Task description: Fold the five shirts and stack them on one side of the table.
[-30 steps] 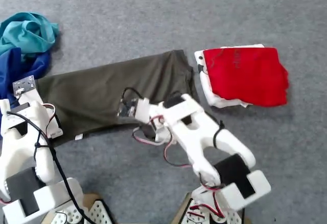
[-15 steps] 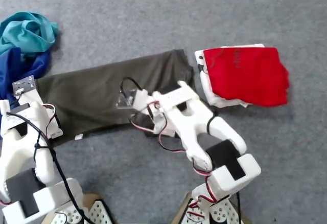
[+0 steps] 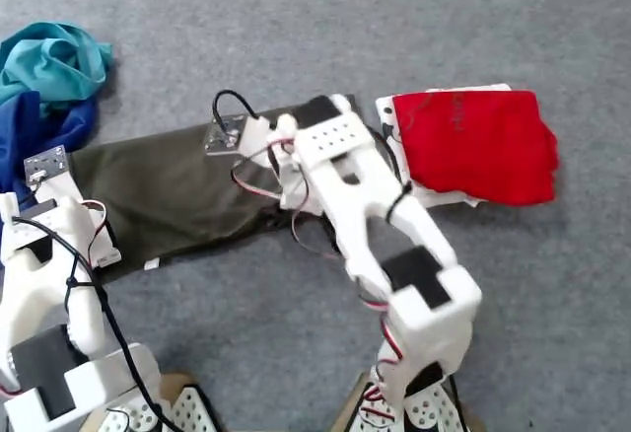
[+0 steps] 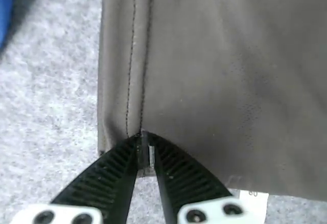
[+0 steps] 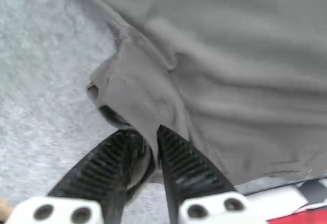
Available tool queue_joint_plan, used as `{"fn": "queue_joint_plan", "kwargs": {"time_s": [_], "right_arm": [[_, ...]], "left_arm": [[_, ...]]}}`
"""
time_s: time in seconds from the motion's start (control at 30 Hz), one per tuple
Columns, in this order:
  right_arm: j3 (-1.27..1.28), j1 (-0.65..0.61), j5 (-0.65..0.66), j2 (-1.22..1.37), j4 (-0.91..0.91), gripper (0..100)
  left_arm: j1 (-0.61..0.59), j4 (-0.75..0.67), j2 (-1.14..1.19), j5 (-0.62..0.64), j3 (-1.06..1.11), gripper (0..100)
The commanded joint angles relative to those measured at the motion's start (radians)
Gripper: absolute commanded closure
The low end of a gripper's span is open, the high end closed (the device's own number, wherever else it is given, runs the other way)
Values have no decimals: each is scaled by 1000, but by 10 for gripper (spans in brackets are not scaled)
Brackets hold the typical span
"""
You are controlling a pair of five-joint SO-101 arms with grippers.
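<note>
Roughly midway, we fold the olive shirt [image 3: 177,190].
Left gripper [image 4: 144,150] and right gripper [image 5: 150,142] pinch it; red shirt [image 3: 473,146] lies on white shirt [image 3: 399,171]; teal shirt [image 3: 54,57] and blue shirt [image 3: 39,126] lie crumpled.

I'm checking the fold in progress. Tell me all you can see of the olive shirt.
The olive shirt is soft, matte, dark olive cloth. It lies as a long, slightly wrinkled band across the grey table, with a stitched hem at one end and a small white tag on its near edge. The left hand pinches the hem end. The right hand pinches a bunched fold of its edge farther along.
</note>
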Motion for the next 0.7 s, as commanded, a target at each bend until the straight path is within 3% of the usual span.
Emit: {"fn": "queue_joint_plan", "kwargs": {"time_s": [0.0,0.23,0.47,0.67], "right_arm": [[-225,31,92,110,71,985],[-650,48,187,400,204,984],[-1000,43,198,641,262,981],[-1233,44,180,734,270,786]], "left_arm": [[-13,-8,2,-2,5,971],[-13,-8,2,-2,5,971],[-13,-8,2,-2,7,971],[-13,-8,2,-2,7,971]]}}
